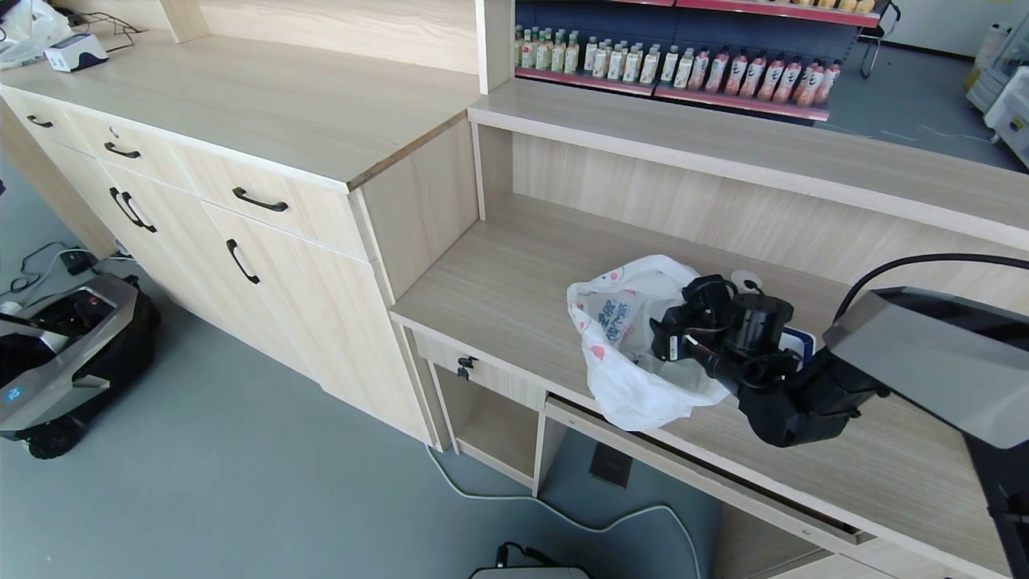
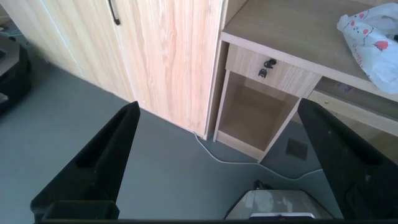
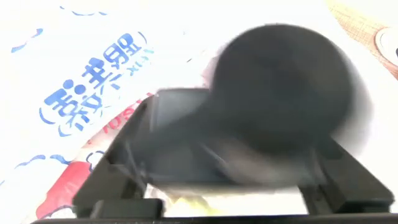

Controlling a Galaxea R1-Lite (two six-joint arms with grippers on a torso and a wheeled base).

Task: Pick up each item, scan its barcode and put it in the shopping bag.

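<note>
The tool (image 3: pixel 227 190) hangs close over a white bag (image 3: pixel 74 50), whose thin plastic spreads out beyond it on nearly every side. The bag carries blue print, with red and pink marks nearer the tool. A dark round thing (image 3: pixel 280 93), heavily blurred, sits just ahead of the tool in front of the bag; what it is cannot be told. Between it and the tool lies a dark straight-edged shape (image 3: pixel 180 130), also blurred. Far beyond the tool, past the bag's edge, is a corner of pale wooden worktop (image 3: pixel 364 15) with a small white disc (image 3: pixel 387 43) on it.
</note>
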